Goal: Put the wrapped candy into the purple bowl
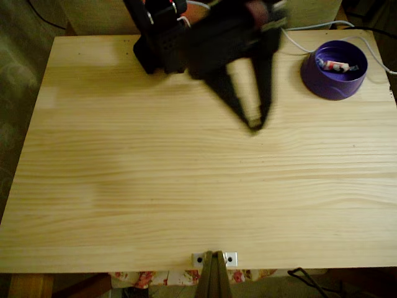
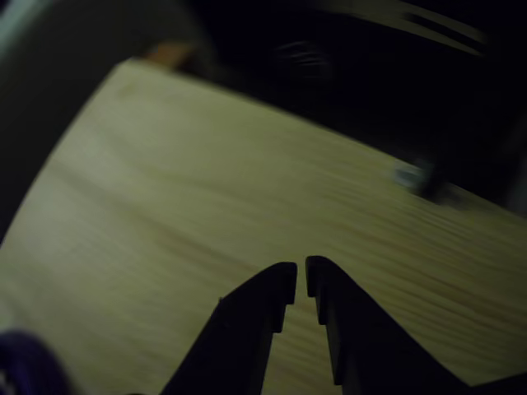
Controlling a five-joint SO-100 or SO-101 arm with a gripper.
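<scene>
Pale wood surface [image 1: 186,198] fills our fixed view; upper right, the purple bowl [image 1: 322,84] already holds the wrapped candy [image 1: 337,66]. Our claw [image 1: 254,124] hangs at upper centre, blurred. The other view shows its tips nearly clenched, empty. A careless swing could clip the bowl.

Deep purple bowl [image 1: 334,79], white candy [image 1: 335,66] with orange-red marks, black hand [image 1: 254,123], pale wood-grain table [image 1: 186,186]
</scene>
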